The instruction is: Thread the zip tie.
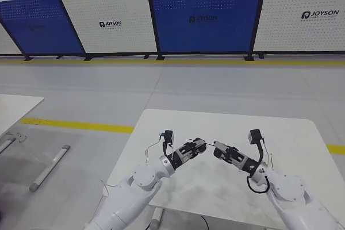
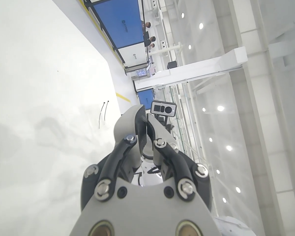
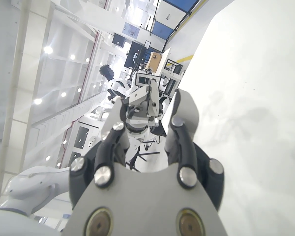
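Left pincer (image 2: 143,117) pressing together, seemingly pinching thin zip tie (image 1: 204,143) in air above counter (image 1: 230,123). Right pincer (image 3: 148,99) hanging spread, facing it, just beside. 2 spare ties (image 2: 103,114) lying on counter. Risk: limp tie flexing or slipping, so tip missing head slot.

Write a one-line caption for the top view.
Left gripper and right gripper face each other over the white table, tips close together.

Factory hall: partition panels (image 1: 204,26), yellow floor tape (image 1: 75,125).
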Available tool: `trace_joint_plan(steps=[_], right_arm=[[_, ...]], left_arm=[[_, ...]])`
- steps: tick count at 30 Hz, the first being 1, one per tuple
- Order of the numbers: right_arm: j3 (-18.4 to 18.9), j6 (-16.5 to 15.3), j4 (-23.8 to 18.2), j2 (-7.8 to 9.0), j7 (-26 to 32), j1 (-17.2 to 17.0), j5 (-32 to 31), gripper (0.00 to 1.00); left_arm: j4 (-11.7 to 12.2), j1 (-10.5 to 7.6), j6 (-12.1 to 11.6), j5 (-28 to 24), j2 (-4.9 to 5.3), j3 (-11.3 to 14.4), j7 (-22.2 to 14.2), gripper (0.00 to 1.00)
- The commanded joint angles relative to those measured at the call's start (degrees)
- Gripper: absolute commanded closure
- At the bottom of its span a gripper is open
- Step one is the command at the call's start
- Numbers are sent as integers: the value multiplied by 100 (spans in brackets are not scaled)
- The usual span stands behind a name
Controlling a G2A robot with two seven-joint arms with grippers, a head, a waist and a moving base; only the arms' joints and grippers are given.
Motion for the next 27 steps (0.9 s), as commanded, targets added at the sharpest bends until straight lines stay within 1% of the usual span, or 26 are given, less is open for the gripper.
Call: trace_joint_plan(steps=[1,2,4,5,6,16,17,18,19,21,22,23,24,25,27], right_arm=[[273,182,-145,72,268,-89,-17,0],[385,298,-231,107,441,-142,-5,0],[619,556,-384,175,713,-231,-12,0],[713,851,-461,216,931,-272,-87,0],[735,922,-485,224,990,-276,-76,0],[735,922,-485,224,990,-276,-76,0],[735,922,-485,224,990,-276,-76,0],[735,922,-485,224,990,-276,-76,0],[730,911,-509,224,928,-291,-160,0],[725,900,-570,239,918,-286,-458,0],[718,978,-598,264,1074,-255,-744,0],[730,1121,-626,294,1259,-184,-1068,0],[762,1236,-685,320,1343,-126,-1345,0],[777,1374,-787,359,1517,-67,-1781,0],[845,1499,-969,419,1884,34,-2266,0]], left_arm=[[-95,52,117,10,18,-63,-12,100],[-135,84,201,-50,27,-89,-85,100],[-207,102,461,-86,57,-165,-286,100],[-254,122,592,-13,76,-213,-309,100],[-284,145,644,-21,81,-229,-292,100],[-284,145,638,-1,80,-229,-263,100],[-299,156,595,96,76,-214,-135,100],[-328,192,523,192,67,-187,69,100],[-358,228,478,184,59,-164,173,100],[-407,292,390,168,49,-167,359,100],[-437,344,348,125,44,-179,464,100],[-459,377,341,74,42,-187,496,100],[-474,395,347,70,44,-195,499,100],[-472,413,374,120,49,-197,484,100],[-456,410,448,212,51,-166,476,100]])
